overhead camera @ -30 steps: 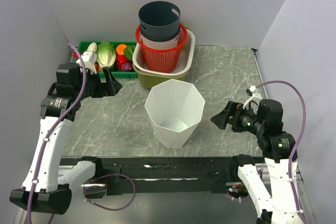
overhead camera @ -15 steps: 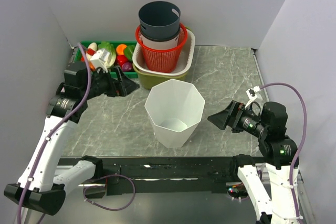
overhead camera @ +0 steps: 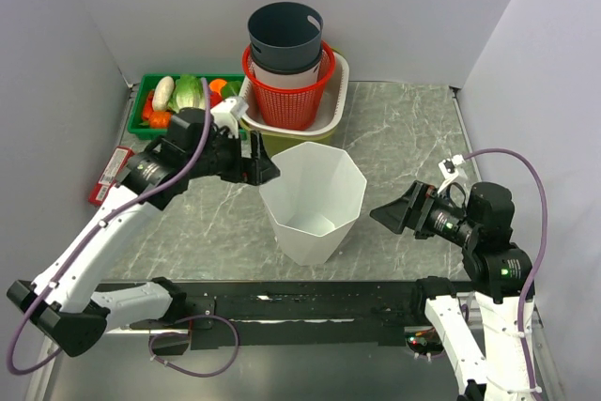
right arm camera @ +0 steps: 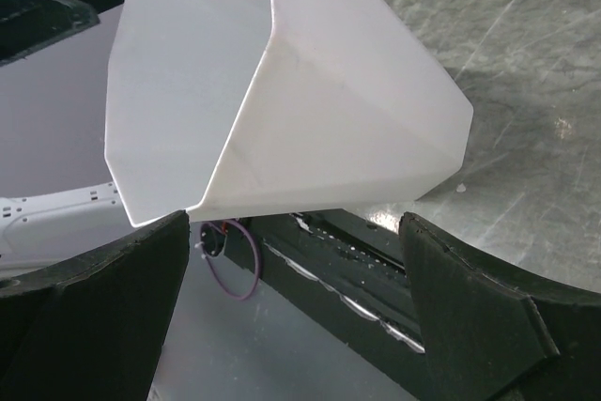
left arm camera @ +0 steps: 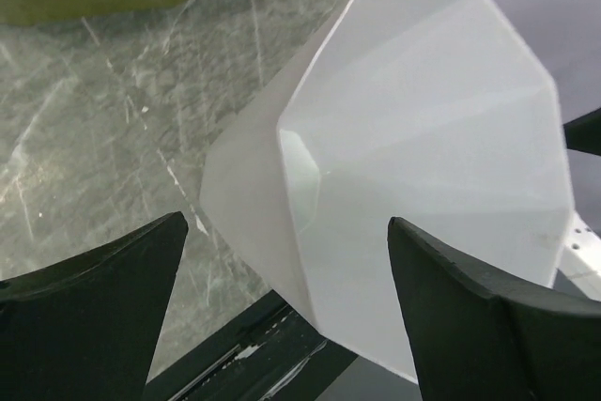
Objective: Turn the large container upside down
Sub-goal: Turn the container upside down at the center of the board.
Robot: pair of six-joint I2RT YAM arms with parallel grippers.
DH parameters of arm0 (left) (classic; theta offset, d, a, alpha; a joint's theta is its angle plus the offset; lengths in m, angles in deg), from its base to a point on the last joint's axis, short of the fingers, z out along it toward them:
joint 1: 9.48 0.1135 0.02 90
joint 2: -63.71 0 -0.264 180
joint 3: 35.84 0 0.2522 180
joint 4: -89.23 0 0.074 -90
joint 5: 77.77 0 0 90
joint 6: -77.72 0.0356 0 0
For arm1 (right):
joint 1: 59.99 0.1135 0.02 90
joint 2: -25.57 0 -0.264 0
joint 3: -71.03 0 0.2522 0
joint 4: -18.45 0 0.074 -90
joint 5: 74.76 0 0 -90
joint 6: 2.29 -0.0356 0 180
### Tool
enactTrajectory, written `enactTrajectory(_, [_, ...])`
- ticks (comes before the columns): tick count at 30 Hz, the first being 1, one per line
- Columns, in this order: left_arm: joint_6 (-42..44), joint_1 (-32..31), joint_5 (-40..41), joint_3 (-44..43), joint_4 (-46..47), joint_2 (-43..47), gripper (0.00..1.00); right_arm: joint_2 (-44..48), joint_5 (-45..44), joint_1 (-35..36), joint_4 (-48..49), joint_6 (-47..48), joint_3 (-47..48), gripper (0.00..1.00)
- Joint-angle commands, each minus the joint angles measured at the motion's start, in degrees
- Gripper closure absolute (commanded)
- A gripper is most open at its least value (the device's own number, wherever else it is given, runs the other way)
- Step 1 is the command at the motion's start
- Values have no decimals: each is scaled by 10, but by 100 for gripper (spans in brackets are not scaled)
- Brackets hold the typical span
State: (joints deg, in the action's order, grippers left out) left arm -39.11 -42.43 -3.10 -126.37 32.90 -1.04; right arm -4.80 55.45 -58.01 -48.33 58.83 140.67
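Observation:
The large container [overhead camera: 313, 199] is a white faceted bin standing upright, mouth up, in the middle of the marble table. My left gripper [overhead camera: 267, 169] hovers open just at its upper left rim, touching nothing. In the left wrist view the container [left arm camera: 423, 138] fills the space ahead, and the left gripper [left arm camera: 286, 223] has its jaws wide apart. My right gripper [overhead camera: 381, 216] is open a short way off the container's right side. The right wrist view shows the container's wall [right arm camera: 282, 91] ahead of the right gripper [right arm camera: 294, 218], with nothing between the jaws.
Behind the container a dark grey bucket [overhead camera: 285, 35], a red basket [overhead camera: 286, 105], a cream basin [overhead camera: 336, 100] and an olive tub [overhead camera: 270, 144] are stacked together. A green tray [overhead camera: 148, 129] of toy vegetables sits at the back left. The black rail [overhead camera: 310, 300] marks the near edge.
My left arm has swung right from beside the green tray to the container's left rim. The right gripper has edged slightly towards the container. Both stay open.

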Motion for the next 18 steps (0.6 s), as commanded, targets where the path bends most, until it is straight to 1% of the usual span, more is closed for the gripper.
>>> enactTrajectory(1, [0,-34,73,-27,-45,-23,7,10,7,-1,-17,12,15,2])
enactTrajectory(3, [-1,-41,91,-29,-50,-31,10,11,3,-2,-24,17,13,2])
enactTrajectory(6, [-1,-51,96,-29,-49,-40,15,16,-3,-2,-20,12,-1,2])
enactTrajectory(12, [-10,-67,100,-38,-41,-63,19,28,0,-2,-15,-6,-13,2])
enactTrajectory(15, [-15,-73,108,-39,-32,-76,25,35,-20,-1,-19,2,-12,1])
enactTrajectory(16, [-16,-76,110,-41,-33,-85,29,36,-26,0,-24,7,-12,1])
enactTrajectory(18, [-18,-78,116,-43,-33,-97,32,36,-27,-2,-27,8,-14,1])
